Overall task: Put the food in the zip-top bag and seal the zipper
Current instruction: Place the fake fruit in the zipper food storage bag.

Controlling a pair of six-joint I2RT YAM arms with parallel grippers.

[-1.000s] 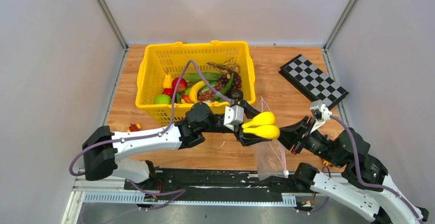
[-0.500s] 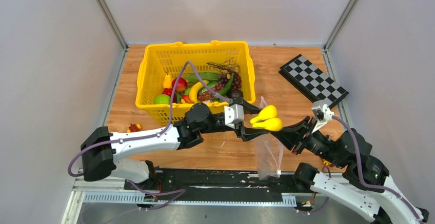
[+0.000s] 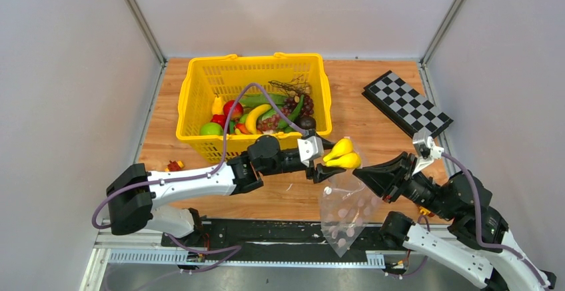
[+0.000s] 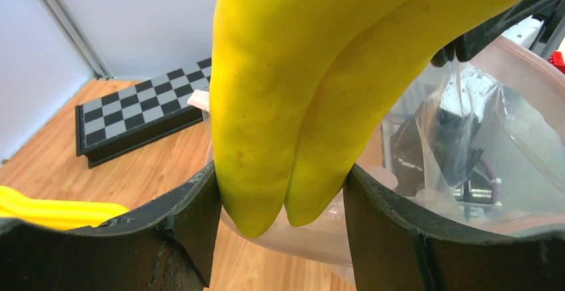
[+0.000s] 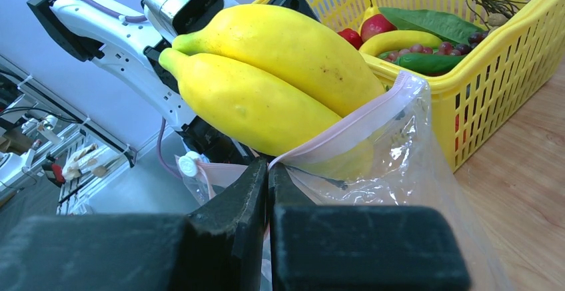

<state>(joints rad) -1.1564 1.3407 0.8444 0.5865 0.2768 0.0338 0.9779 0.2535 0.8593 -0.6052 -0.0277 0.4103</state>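
The left claw (image 3: 330, 165) grips a pair of bananas (image 3: 341, 155) across their width, jaws spread wide. They sit at the mouth of the bag (image 3: 345, 212), long axis slanting in past its rim. The right claw (image 5: 268, 171) is pinched shut on the zipper (image 5: 346, 130), holding the bag open and hanging; the release likely goes down and inward.

A wooden table (image 3: 373, 98) with a warm orange grain fills the floor of a small booth. Plain pale grey walls close it in: one at the back (image 3: 293, 11), one on the left (image 3: 66, 104), one on the right (image 3: 513, 71). Slim metal posts (image 3: 138, 16) run up the two back corners. A black-and-white checkerboard (image 3: 406, 104) lies flat near the table's far right corner. A black rail (image 3: 266, 231) runs along the near edge, with an aluminium bar (image 3: 166, 256) just below. The light is soft and even.
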